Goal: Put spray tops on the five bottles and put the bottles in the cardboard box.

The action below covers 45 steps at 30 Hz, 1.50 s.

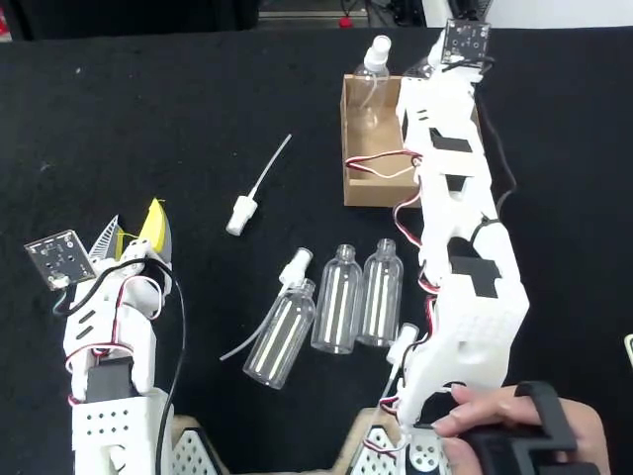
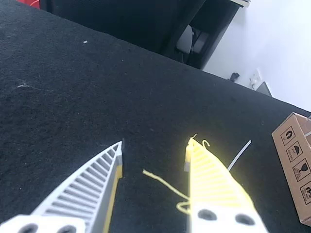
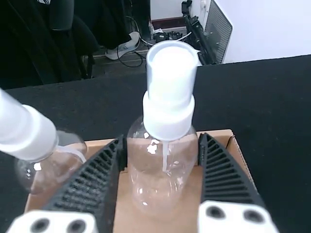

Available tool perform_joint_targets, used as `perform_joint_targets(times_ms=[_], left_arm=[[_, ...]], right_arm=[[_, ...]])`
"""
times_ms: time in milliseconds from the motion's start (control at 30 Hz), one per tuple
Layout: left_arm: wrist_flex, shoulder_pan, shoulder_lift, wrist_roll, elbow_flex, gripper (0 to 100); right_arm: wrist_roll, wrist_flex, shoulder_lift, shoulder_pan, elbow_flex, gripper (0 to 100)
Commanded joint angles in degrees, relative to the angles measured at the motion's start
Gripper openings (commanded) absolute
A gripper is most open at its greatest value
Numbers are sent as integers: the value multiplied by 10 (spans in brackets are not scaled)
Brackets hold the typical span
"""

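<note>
High view: a brown cardboard box [image 1: 368, 188] sits at the far side of the black table [image 1: 148, 99], and a clear capped bottle [image 1: 374, 71] stands in its far corner. The white right arm [image 1: 455, 198] stretches over the box. Nearer, 3 clear plastic bottles lie side by side: a lying uncapped bottle with a loose white spray top [image 1: 282, 336] beside its neck, a middle uncapped bottle [image 1: 338, 297] and an outer uncapped bottle [image 1: 381, 292]. A loose spray top with a thin tube [image 1: 242, 213] lies apart from them, to the side of the box. Another loose spray top [image 1: 402, 344] lies just beside the right arm. The left gripper [image 1: 135, 216] (1 white finger, 1 yellow) is at the near corner, well apart from all bottles.

Left wrist view: the left gripper is partly open over bare table, with nothing between its fingers.

Right wrist view: the right gripper [image 3: 160, 141] pinches a gripped bottle [image 3: 167, 165], upright and topped, inside the box, near the clear capped bottle.
</note>
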Motion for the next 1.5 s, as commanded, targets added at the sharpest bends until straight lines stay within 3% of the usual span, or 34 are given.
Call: perform_joint_targets(times_ms=[0, 1000, 1200, 1467], left_arm=[[3, 6, -1, -6, 14, 202], [3, 5, -2, -7, 14, 202], [3, 5, -2, -7, 14, 202], [3, 5, -2, -7, 14, 202]], right_arm=[[-3, -18, -12, -15, -39, 172], [-3, -12, 55, -11, -94, 173], [-3, 52, 54, -12, -119, 179], [-3, 121, 54, -15, -153, 344]])
